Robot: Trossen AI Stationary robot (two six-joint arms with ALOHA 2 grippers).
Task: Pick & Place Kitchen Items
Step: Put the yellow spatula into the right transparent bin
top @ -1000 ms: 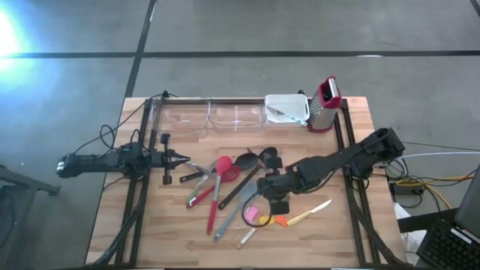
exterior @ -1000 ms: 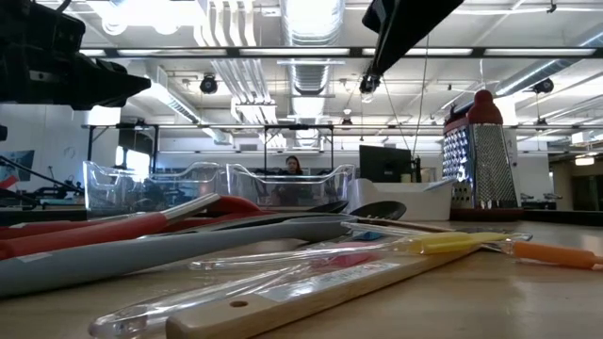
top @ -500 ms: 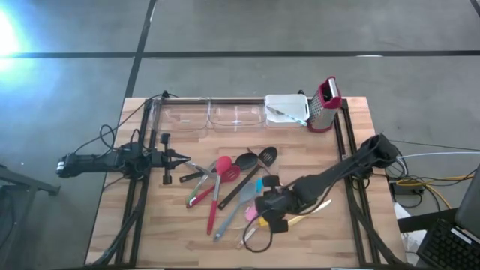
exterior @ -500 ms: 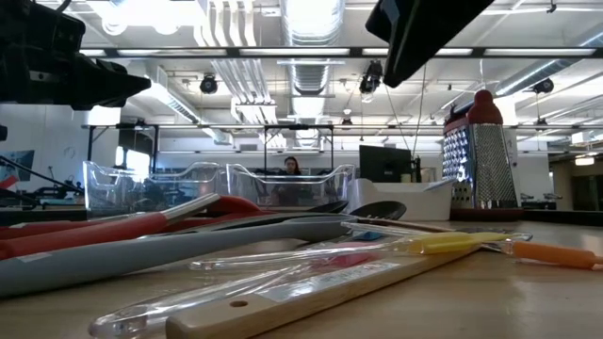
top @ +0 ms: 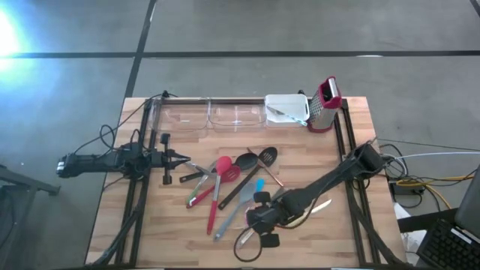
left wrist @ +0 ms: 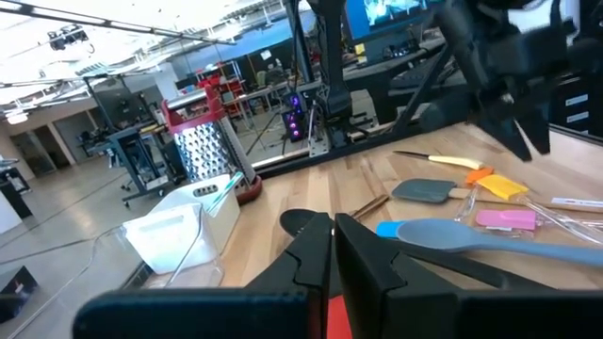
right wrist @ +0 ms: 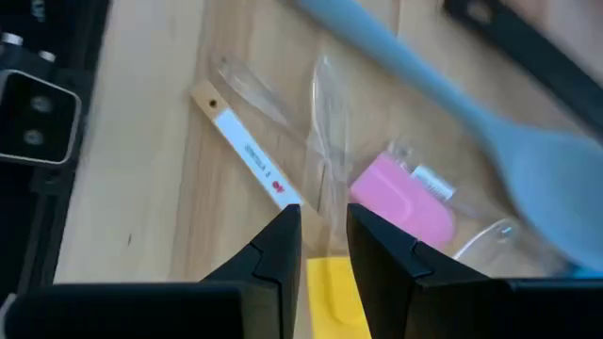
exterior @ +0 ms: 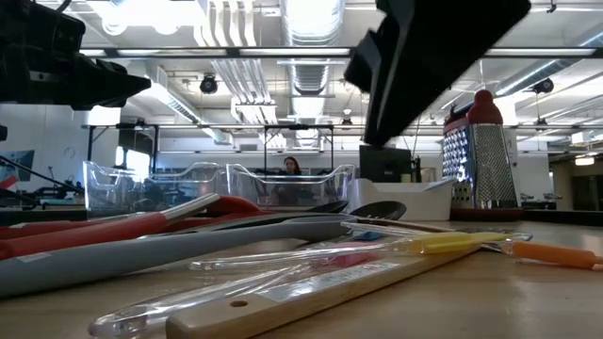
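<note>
The utensils (top: 229, 184) lie in a loose heap in the middle of the wooden table (top: 172, 232). The right gripper (top: 259, 225) hangs low over the heap's near edge, its arm stretched out flat from the table's right side. Its wrist view shows the fingers (right wrist: 273, 254) a narrow gap apart, holding nothing, directly over a yellow scraper (right wrist: 332, 299), with a pink scraper (right wrist: 403, 200) and a wooden-handled tool (right wrist: 247, 151) just beside. The high view hides these under the arm. The left gripper (top: 184, 158) waits at the heap's left edge, fingers (left wrist: 306, 254) pressed together, empty. Its wrist view shows a grey spatula (left wrist: 426, 191), an orange-handled knife (left wrist: 443, 162) and the grater (left wrist: 203, 151).
</note>
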